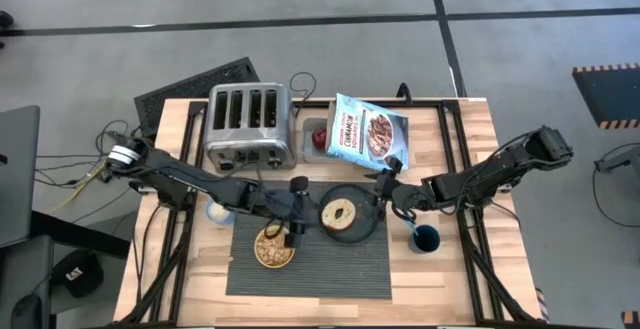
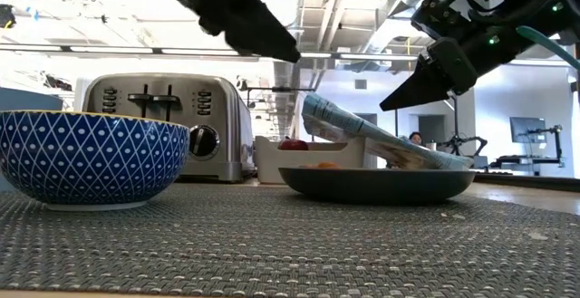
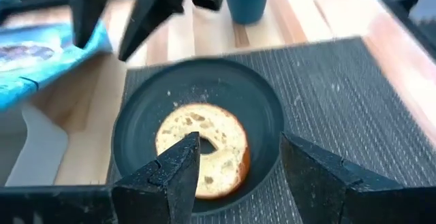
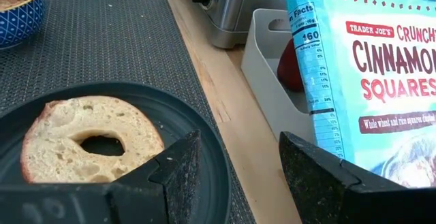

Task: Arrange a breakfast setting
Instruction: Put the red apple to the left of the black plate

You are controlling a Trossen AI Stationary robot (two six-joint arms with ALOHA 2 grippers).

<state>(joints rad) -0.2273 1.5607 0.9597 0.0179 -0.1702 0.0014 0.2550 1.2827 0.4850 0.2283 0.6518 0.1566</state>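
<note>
Bench is slatted wood, open lab with ceiling ducts behind. Placemat sits centred as the base; plate rests on its far edge with the bagel on it, bowl beside, cup off the mat. Apple waits in the tray by the cereal box. My left claw hangs over the bagel, fingers apart, empty; right claw likewise beside the plate.

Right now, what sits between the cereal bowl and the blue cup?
In the high view, the dark plate with the bagel lies between the bowl and cup.
</note>
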